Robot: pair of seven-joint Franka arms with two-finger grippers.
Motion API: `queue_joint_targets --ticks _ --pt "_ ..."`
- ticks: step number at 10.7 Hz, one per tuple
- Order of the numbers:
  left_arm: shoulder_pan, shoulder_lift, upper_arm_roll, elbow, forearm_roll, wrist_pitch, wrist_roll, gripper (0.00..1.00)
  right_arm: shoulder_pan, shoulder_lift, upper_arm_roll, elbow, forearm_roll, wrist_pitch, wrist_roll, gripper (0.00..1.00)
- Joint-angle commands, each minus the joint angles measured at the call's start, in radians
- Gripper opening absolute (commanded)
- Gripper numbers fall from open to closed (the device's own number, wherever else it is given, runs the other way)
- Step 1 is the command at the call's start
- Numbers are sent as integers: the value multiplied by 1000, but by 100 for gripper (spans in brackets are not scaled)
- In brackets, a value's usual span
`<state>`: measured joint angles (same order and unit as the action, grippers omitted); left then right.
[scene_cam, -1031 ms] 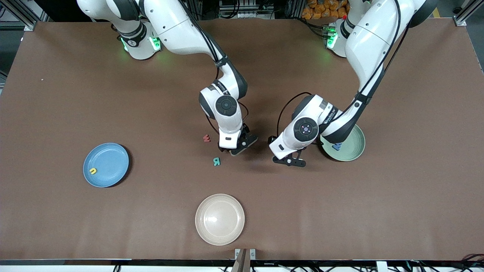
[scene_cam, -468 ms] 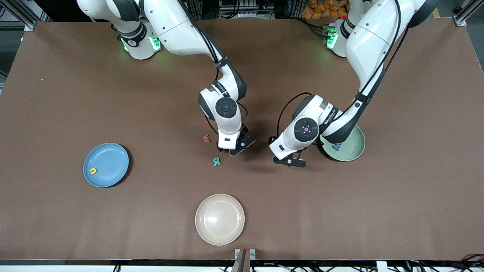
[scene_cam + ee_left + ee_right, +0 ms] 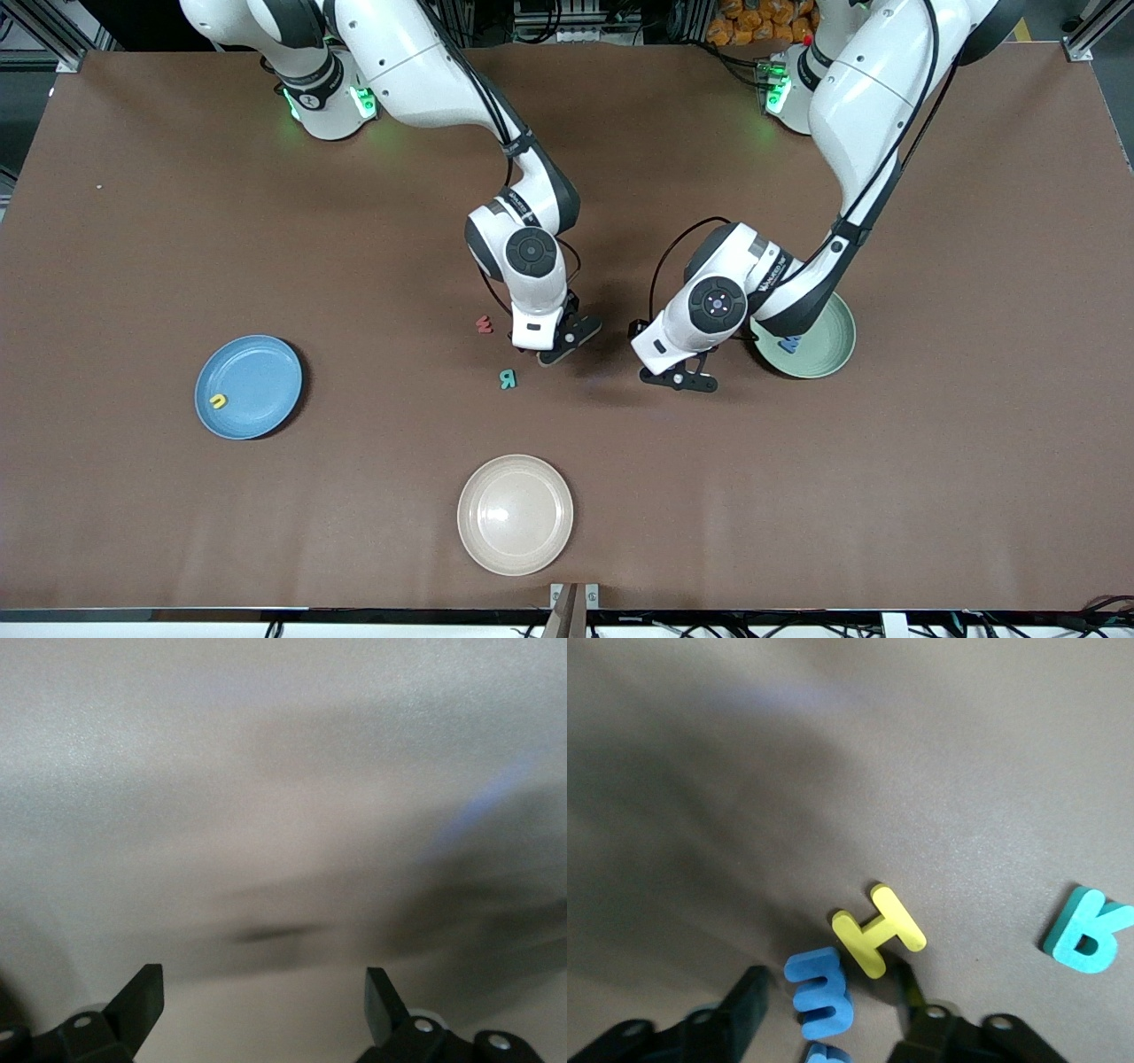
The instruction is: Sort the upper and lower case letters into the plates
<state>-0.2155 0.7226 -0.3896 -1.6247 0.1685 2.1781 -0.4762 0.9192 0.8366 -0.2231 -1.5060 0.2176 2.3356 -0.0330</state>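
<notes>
Only wristward: yellow H [image 3: 879, 931], blue m [image 3: 821, 992].

A small red foam letter [image 3: 484, 324] is placed mid-table, with a small teal foam letter R [image 3: 508, 379] nearer the front camera beside it. Toward the right arm's end from that red letter lies a round blue plate [image 3: 257, 372] holding a small yellow foam letter [image 3: 217, 401]. Toward the left arm's end lies a round pale green plate [image 3: 828, 346] holding a small blue foam letter [image 3: 788, 344]. Nearest the camera sits a round cream-white plate [image 3: 515, 514].
</notes>
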Motion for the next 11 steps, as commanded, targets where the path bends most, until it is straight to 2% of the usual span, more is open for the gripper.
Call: queue_joint_targets --ticks 1,4,7,9,11 --pt "-13 9 8 17 -3 2 -16 100 -6 7 4 4 2 -7 -18 0" --pt "-10 3 8 40 -3 -1 -9 100 -14 -8 -2 3 3 -15 -13 0" --pt "-13 9 8 57 -3 -4 -13 100 -39 -48 -59 4 6 -36 -15 0" --pt "-13 3 8 62 -4 -4 -13 100 -101 -92 -77 4 6 -68 -15 0" --pt "-37 1 6 89 8 -3 7 100 -164 -129 -123 4 6 -128 -15 0"
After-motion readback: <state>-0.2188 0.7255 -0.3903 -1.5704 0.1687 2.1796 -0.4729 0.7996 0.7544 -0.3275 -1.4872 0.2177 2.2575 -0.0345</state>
